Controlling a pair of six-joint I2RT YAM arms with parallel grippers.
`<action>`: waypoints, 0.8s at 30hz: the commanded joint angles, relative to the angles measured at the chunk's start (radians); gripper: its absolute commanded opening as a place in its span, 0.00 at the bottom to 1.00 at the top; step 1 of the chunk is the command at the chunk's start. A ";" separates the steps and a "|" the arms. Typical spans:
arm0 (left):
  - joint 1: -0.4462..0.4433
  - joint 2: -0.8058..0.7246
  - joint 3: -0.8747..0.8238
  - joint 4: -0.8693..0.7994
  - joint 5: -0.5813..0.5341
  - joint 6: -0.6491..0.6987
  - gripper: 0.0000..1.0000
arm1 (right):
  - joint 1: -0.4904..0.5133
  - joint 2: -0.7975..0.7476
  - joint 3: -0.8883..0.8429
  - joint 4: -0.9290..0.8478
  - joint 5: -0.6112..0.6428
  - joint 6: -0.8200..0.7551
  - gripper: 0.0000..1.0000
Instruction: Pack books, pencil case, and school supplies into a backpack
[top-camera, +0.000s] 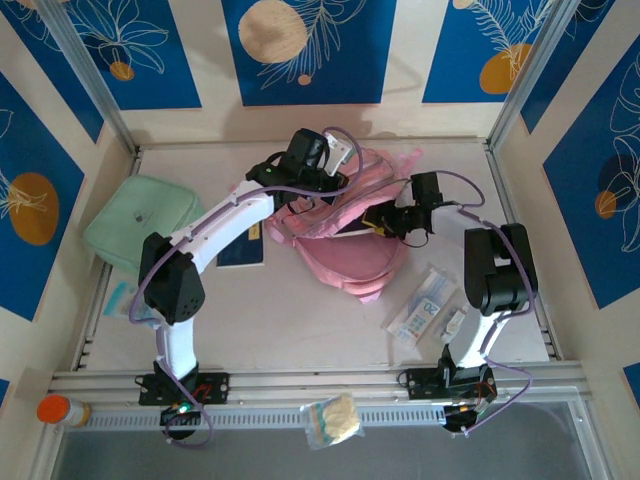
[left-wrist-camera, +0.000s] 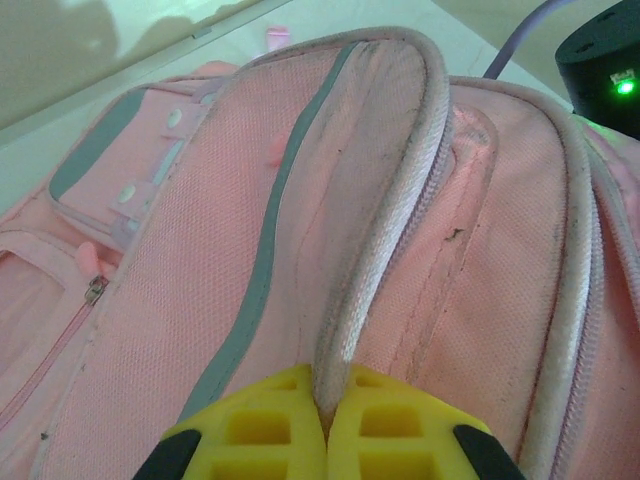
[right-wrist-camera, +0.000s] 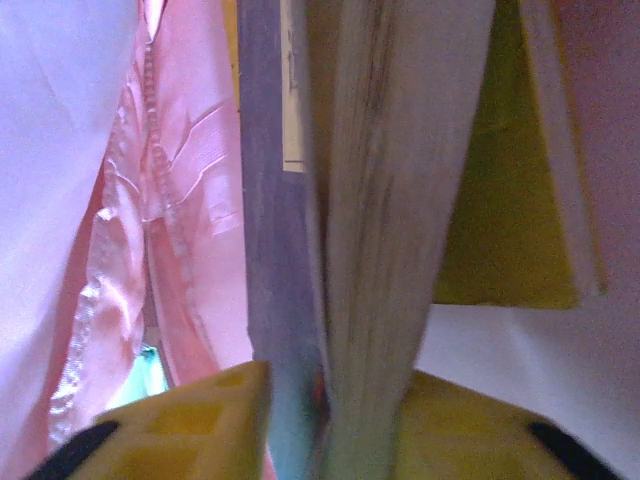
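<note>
Right up against the lens, the yellow pads of the left gripper (left-wrist-camera: 325, 405) are pressed together, and pinched between them is the pale piped rim of the backpack (left-wrist-camera: 300, 250), standing up as a ridge. Pink mesh fabric falls away on both sides, a grey-blue stripe runs down the left panel, and there's a zip pocket low on the left.

Over to the right wrist camera: the right gripper (right-wrist-camera: 335, 410) has a navy book (right-wrist-camera: 275, 220) standing on edge between its pads, page edges towards the camera and a yellow label strip on the cover. The pads flank it closely, but whether they are squeezing it or just sitting beside it, I cannot tell. Behind it on the right is a yellow book (right-wrist-camera: 500, 200), and on the left is shiny pink lining, so both books are inside the bag's mouth.

From above, the backpack lies in the middle of the table (top-camera: 300, 320). The left gripper holds its mouth up at the far end, and the right gripper reaches in from the right. A second navy book (top-camera: 240, 250) lies flat just left of the bag, partly under the left arm. The white packet (top-camera: 425, 305) with blue print lies to the right of the bag, near the right arm, with a small white piece (top-camera: 455, 322) just beside it. The mint-green pouch (top-camera: 140, 222) sits well off at the left edge.
</note>
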 joint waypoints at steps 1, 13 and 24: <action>0.005 -0.041 0.040 0.083 0.049 -0.031 0.00 | 0.000 -0.073 -0.015 -0.058 0.021 -0.038 0.43; 0.010 -0.079 -0.008 0.117 0.080 -0.055 0.00 | 0.046 -0.326 -0.206 -0.193 0.185 0.103 0.46; 0.011 -0.073 -0.002 0.123 0.082 -0.049 0.00 | 0.209 -0.193 -0.184 0.001 0.358 0.266 0.01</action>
